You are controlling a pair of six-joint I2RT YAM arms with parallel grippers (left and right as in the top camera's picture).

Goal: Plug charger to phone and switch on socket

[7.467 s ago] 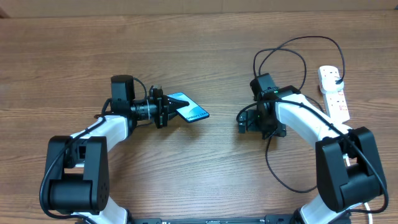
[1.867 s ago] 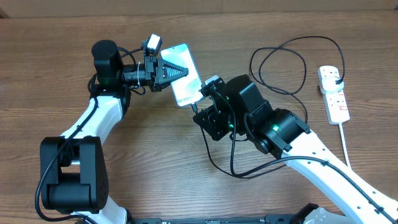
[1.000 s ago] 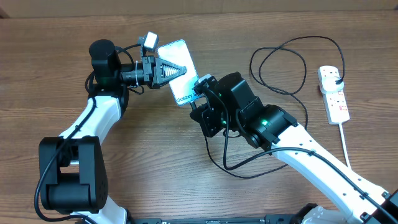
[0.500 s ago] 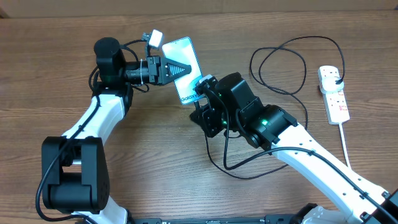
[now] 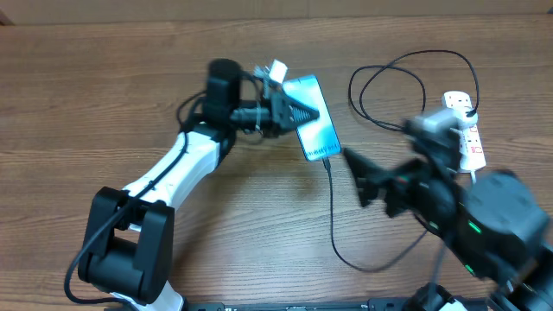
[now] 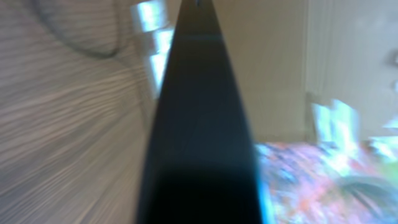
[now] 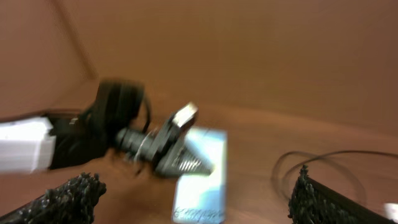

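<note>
My left gripper (image 5: pixel 302 112) is shut on the phone (image 5: pixel 321 134) and holds it above the table, teal screen up. In the left wrist view the phone is a blurred dark edge (image 6: pixel 199 137). The charger, a thin black cable (image 5: pixel 335 216), meets the phone's lower end with its tip, drops to the table and loops back to the socket (image 5: pixel 469 142) at the right. My right gripper (image 5: pixel 363 180) is open, empty and blurred, to the right of the phone and apart from it. The right wrist view (image 7: pixel 194 198) shows its fingers wide apart, with the phone (image 7: pixel 202 180) ahead.
The right arm's dark body (image 5: pixel 484 216) covers the lower right of the table and part of the socket. The cable's large loop (image 5: pixel 389 78) lies at the back right. A thick white cord (image 5: pixel 473 177) leaves the socket toward the front.
My left gripper has swung the phone to the right. My right gripper has pulled back from the phone's lower end to the right.
</note>
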